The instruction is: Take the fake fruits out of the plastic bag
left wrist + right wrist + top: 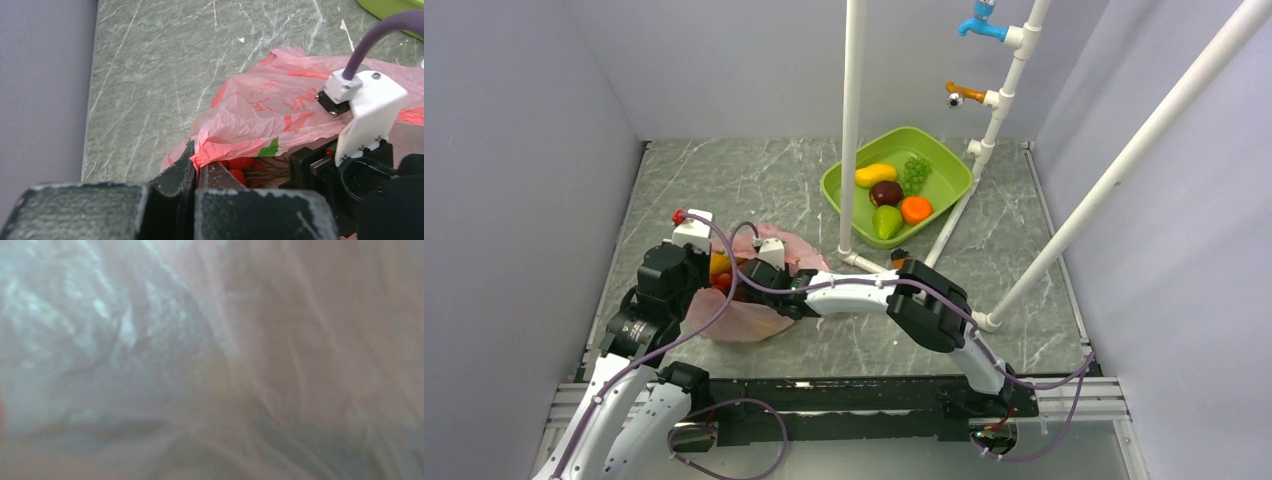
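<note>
The pink plastic bag (749,315) lies crumpled on the marble table between the two arms. My left gripper (198,162) is shut on a pinched fold of the bag's (260,112) rim, holding the mouth up. Under that rim a red grape cluster (240,164) shows inside the bag. A bit of yellow fruit (720,263) shows at the mouth in the top view. My right gripper (749,278) reaches into the bag's mouth from the right. Its fingers are hidden, and the right wrist view shows only blurred plastic. A green pear (886,222) lies in the green tub (949,190).
The tub stands at the back right and also holds a yellow mango (875,175), green grapes (915,172), a maroon fruit (885,193) and an orange fruit (915,209). White pipes (852,130) rise beside the tub. Grey walls close the left and right sides.
</note>
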Available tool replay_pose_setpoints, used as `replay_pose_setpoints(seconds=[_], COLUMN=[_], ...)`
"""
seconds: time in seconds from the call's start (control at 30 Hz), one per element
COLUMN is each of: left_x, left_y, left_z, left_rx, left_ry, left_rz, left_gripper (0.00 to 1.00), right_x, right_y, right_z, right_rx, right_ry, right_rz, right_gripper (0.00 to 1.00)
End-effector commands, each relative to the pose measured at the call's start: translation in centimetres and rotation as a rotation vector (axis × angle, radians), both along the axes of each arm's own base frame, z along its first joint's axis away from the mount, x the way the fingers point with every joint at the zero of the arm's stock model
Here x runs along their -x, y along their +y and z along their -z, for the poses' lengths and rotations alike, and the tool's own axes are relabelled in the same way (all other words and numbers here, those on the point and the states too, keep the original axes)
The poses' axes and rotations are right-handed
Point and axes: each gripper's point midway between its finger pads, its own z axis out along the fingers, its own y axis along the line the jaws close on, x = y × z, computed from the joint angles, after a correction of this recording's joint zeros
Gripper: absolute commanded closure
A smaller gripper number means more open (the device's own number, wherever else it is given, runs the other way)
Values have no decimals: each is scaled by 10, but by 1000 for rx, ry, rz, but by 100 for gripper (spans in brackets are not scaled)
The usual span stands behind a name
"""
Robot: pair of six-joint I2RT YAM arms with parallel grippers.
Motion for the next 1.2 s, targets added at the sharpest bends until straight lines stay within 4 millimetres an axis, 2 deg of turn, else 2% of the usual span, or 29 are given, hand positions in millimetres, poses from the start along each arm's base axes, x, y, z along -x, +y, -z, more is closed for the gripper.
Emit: replay_pose_setpoints(seconds=[0.0, 0.1, 0.3, 0.5, 0.53, 0.7, 0.87, 1.0, 1.1, 1.17], left_x=[-5, -5, -4, -3, -3, -4, -4, -5, -5, -5], left_y=[-3, -2, -2, -2, -2, -2, -3, -3, -4, -4], left_z=[-11, -12, -12, -11, -12, -12, -12, -13, -12, -12], left_rx=[10, 11, 14, 15, 15, 16, 14, 13, 13, 14], left_ry=[-46, -50, -49, -48, -50, -52, -50, -51, -47, -48], left_rz=[9, 7, 7, 8, 7, 7, 9, 12, 14, 15], left_gripper=[100, 100, 100, 100, 100, 100, 100, 100, 100, 100], right_x=[-2, -2, -16, -29, -30, -32, -25, -18, -24, -24], right_y=[9, 9, 5, 6, 7, -6, -34, -72, -104, -125], right_z=[-63, -88, -122, -159, -172, -204, -223, -229, -235, -247], right_rx=[-121, -176, -235, -294, -324, -381, -399, -407, -408, -415], right_ry=[-71, -101, -174, -271, -298, -362, -422, -486, -509, -554], right_rz=[-33, -48, -53, -91, -96, -117, -136, -126, -95, -81], right_gripper=[70, 77, 87, 92, 93, 96, 100, 100, 100, 100])
